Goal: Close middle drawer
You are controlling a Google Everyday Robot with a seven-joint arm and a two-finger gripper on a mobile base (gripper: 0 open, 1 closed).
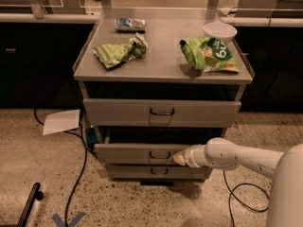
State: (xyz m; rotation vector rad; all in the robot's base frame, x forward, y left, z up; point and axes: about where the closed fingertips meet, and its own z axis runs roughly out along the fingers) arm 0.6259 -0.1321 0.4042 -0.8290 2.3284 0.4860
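Note:
The middle drawer [137,152] of a grey metal cabinet stands pulled out a little, its flat front showing a small dark loop handle [160,155]. A dark gap shows above its front. The top drawer [161,112] above and the lowest drawer [142,170] below sit further in. My gripper [180,158] is at the end of a white arm that comes in from the lower right. Its tip rests against the middle drawer's front, just right of the handle.
On the cabinet top [161,63] lie two green snack bags [119,52] [208,54], a small drink can and a white bowl [219,31]. A sheet of paper [61,121] and cables [78,174] lie on the floor at the left. Dark counters stand behind.

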